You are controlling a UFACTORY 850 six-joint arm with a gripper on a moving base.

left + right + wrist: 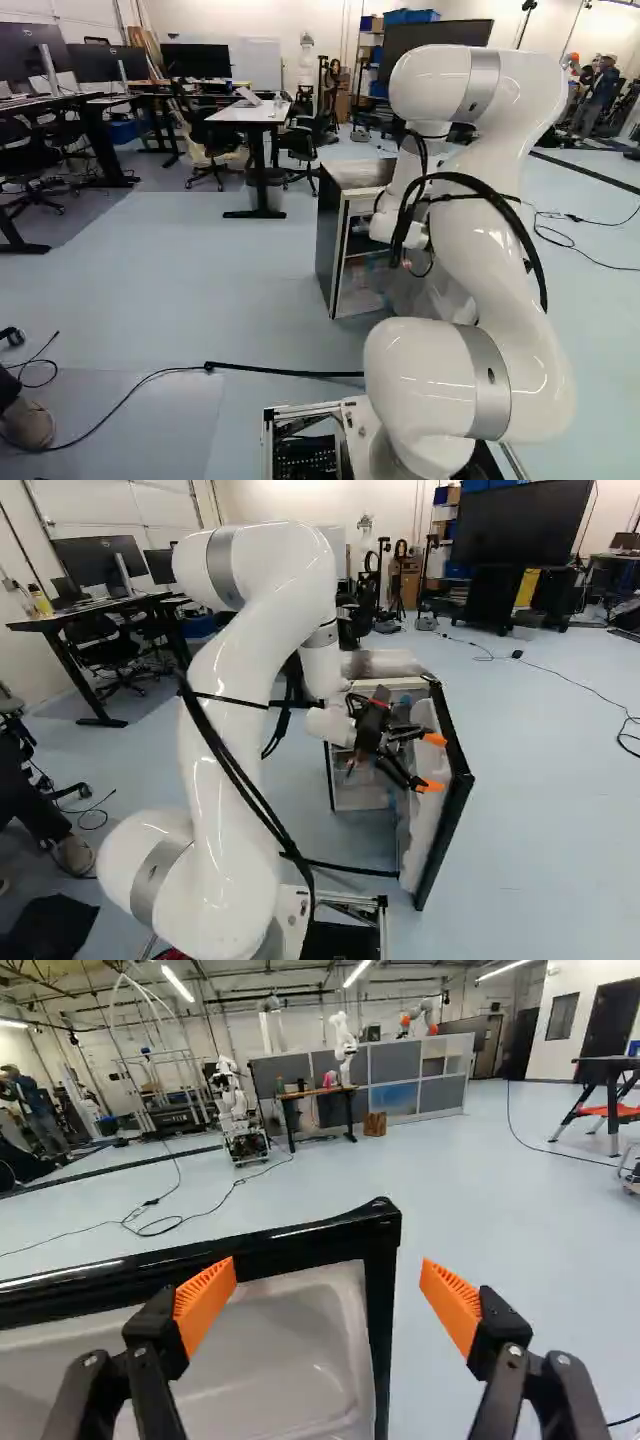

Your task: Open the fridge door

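1. Black-framed fridge door (444,855): stands swung out from the fridge (330,225), its pale liner exposed in your right base view.
2. Your gripper (432,763) is at the door; fingers spread wide, clamped on nothing. Wrist view puts a corner of the door's frame between the orange pads (205,1303), with one finger over the liner side and the other over bare floor. Whether a pad grazes the frame, you cannot tell.
3. Your arm (480,215) hides the gripper from the left base view and covers part of the fridge front.
4. Fridge contents: partly blocked by the gripper in the right base view; individual items too unclear for you to name.
5. Door liner runs out of the wrist view, so you see only part of it there.
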